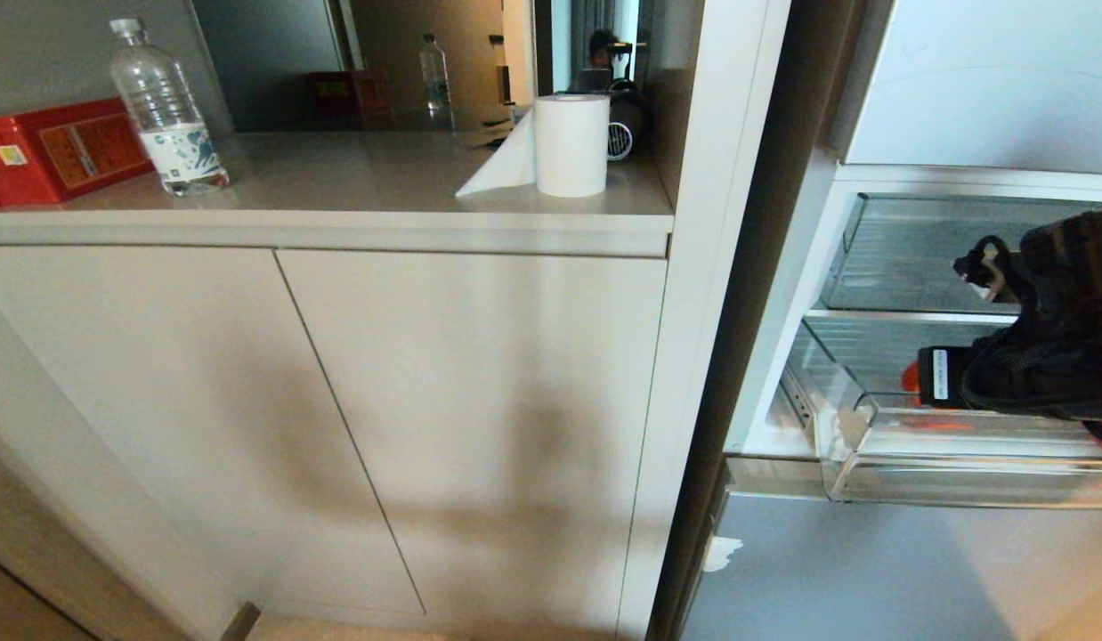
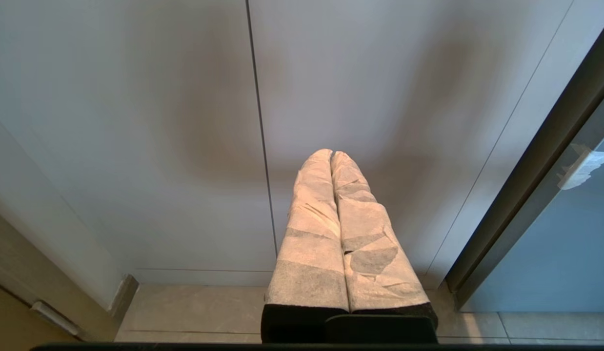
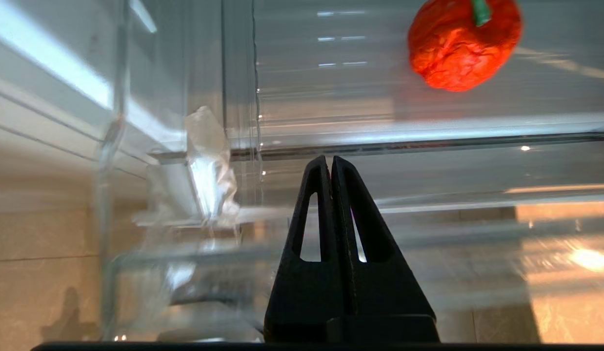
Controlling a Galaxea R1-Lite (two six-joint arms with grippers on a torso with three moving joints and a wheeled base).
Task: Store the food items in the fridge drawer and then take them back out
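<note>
The see-through fridge drawer stands pulled out at the lower right of the open fridge. My right arm reaches over it, and a sliver of orange-red fruit shows beside the wrist. In the right wrist view one orange-red fruit with wrinkled skin and a green stem lies on the drawer's ribbed floor. My right gripper is shut and holds nothing; it is apart from that fruit, over the drawer's clear wall. A second red item is partly in view under my right arm. My left gripper, with its fingers wrapped in white, is shut and empty, hanging before the cabinet doors.
A taller clear bin sits above the drawer. The grey-blue fridge door panel lies below it. To the left, a counter carries a paper roll, a water bottle and a red box over beige cabinet doors.
</note>
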